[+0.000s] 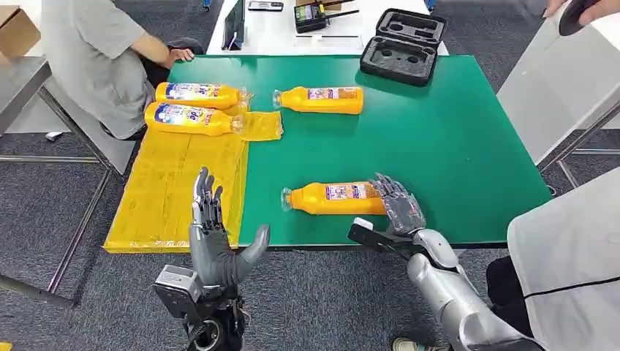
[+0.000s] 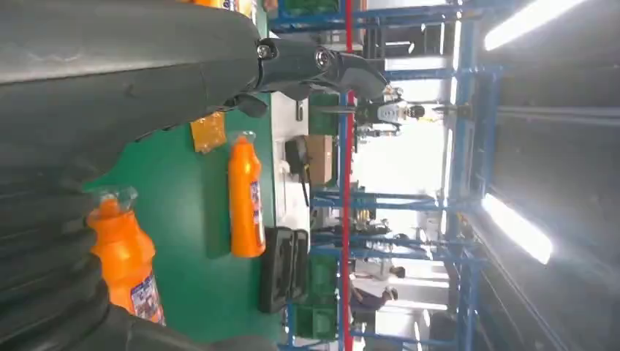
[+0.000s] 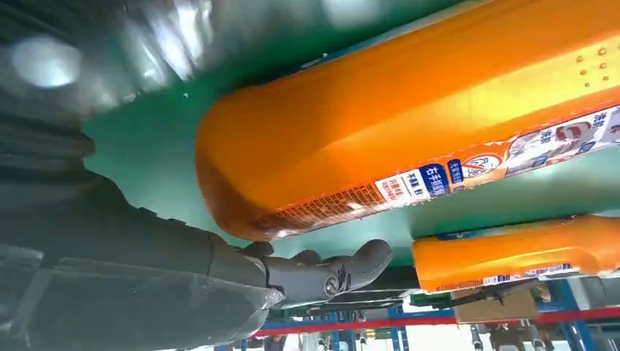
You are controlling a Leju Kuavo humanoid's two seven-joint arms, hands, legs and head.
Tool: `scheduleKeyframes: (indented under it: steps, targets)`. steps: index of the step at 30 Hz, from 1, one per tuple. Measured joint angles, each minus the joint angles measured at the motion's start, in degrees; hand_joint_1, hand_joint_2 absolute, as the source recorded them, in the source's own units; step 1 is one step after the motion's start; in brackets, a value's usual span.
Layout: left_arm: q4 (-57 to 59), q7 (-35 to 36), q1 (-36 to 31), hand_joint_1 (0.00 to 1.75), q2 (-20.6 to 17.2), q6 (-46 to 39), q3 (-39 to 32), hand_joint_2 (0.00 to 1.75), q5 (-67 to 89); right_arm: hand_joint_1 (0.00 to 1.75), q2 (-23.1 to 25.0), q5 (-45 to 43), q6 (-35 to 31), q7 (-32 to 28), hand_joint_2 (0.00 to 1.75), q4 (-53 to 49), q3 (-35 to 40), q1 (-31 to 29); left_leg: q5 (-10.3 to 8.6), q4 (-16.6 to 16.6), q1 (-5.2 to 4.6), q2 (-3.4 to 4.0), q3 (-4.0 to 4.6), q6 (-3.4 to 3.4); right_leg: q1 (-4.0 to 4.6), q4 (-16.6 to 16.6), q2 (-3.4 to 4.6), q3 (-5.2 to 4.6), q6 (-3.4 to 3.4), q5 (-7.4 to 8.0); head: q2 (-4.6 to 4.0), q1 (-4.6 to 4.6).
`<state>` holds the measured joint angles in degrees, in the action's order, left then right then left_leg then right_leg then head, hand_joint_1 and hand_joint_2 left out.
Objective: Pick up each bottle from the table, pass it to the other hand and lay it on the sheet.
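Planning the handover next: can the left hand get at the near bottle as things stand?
Probably yes: the left hand hovers open over the sheet's edge, with bare table between it and the near bottle; the right hand sits at its base.

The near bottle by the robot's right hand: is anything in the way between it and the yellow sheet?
Nothing visible blocks it. Bare green table lies between the near bottle and the yellow sheet. The left hand waits open at the sheet's edge; the right hand is at the bottle's base.

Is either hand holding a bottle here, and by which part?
Left hand holds nothing. Right hand is at the near bottle's base; it is open, not gripping.
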<state>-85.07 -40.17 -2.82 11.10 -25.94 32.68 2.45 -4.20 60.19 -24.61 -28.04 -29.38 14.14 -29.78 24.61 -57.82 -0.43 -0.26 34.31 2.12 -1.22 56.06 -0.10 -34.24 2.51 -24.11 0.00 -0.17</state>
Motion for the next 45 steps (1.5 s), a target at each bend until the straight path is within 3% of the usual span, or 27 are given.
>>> scheduleKeyframes:
  steps: [31,45]
  targets:
    - [-0.52,0.00,-0.16,0.00,-1.40,-0.46,1.51,1.75,-0.11,0.00,0.04,0.20,0.09,-0.17,1.75,1.27,0.09,-0.70,0.00,0.00,0.01,0.00,-0.01,0.00,0.01,0.00,0.00,0.00,0.00,0.00,0.00,0.00]
    - [-1.27,0.00,-0.30,0.00,-2.71,-3.74,2.97,1.75,0.20,0.00,1.85,-0.59,0.85,-4.83,1.75,2.60,1.16,-2.39,0.00,0.00,0.02,0.01,0.01,0.00,0.02,0.03,0.01,-0.01,0.00,0.00,0.00,-0.02]
